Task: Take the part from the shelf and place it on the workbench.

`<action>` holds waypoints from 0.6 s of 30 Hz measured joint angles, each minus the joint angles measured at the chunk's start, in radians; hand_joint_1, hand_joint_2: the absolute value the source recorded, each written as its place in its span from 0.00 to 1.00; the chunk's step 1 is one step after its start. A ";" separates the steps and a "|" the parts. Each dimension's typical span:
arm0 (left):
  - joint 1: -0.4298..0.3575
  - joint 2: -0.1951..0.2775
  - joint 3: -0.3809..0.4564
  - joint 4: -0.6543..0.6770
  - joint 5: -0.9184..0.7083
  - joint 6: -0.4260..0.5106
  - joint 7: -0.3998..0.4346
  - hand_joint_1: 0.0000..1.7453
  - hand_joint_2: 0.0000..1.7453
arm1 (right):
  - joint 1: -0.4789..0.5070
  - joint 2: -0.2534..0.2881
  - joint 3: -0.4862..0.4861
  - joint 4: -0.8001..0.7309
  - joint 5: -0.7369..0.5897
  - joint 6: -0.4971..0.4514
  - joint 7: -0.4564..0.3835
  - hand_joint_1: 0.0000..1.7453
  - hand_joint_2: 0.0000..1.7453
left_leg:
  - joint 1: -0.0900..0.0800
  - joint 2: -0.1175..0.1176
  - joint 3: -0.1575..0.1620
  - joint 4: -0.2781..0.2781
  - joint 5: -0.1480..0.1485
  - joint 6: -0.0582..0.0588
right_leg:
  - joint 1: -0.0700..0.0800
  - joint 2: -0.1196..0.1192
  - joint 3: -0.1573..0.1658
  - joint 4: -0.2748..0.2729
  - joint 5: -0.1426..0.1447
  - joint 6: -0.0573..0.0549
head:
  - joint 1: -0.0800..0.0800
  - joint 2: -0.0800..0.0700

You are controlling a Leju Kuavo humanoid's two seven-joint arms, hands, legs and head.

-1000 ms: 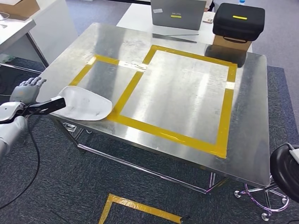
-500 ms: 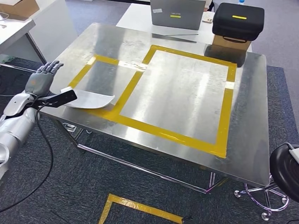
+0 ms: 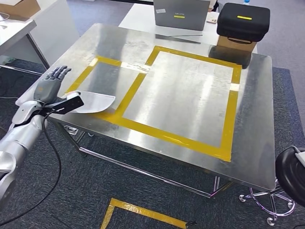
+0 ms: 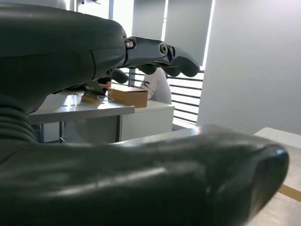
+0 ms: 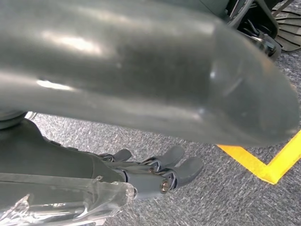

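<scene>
The white part lies flat on the shiny metal counter, at the counter's near left corner. It sits only partly inside the small yellow tape square, and one end touches the yellow line at the front of that square. The left robot hand is just beside the part, over the left edge of the counter. Its fingers are straight and spread apart, and they hold nothing. The right robot hand hangs low over the grey carpet, well away from the counter. Its fingers are a little bent and hold nothing. A black case sits past the far side of the counter.
</scene>
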 joint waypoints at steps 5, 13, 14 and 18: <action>0.010 -0.001 0.001 -0.010 -0.001 0.008 0.004 0.00 0.00 | 0.000 0.000 0.000 0.000 0.000 0.000 0.000 0.00 0.00 | -0.005 0.000 0.000 0.002 -0.003 0.005 | -0.005 0.000 0.000 0.000 0.000 0.004 | 0.000 0.000; 0.012 -0.005 0.001 -0.023 -0.003 0.007 0.005 0.00 0.00 | -0.003 0.000 0.000 0.000 0.000 0.000 0.000 0.00 0.00 | -0.002 0.007 0.007 -0.013 0.009 0.030 | -0.012 -0.003 -0.030 0.073 -0.058 0.026 | 0.004 0.000; 0.012 -0.007 0.001 -0.024 -0.003 0.007 0.005 0.00 0.00 | -0.003 0.000 0.000 0.000 0.000 0.000 0.000 0.00 0.00 | -0.002 0.008 0.007 -0.014 0.010 0.031 | -0.013 -0.005 -0.056 0.137 -0.094 0.029 | 0.006 0.000; 0.019 -0.013 0.001 -0.025 -0.006 0.006 0.004 0.00 0.00 | -0.003 0.000 0.000 0.000 -0.001 0.000 0.001 0.00 0.00 | 0.003 0.011 0.003 -0.013 0.015 0.025 | -0.017 -0.007 -0.098 0.255 -0.121 0.038 | 0.008 0.000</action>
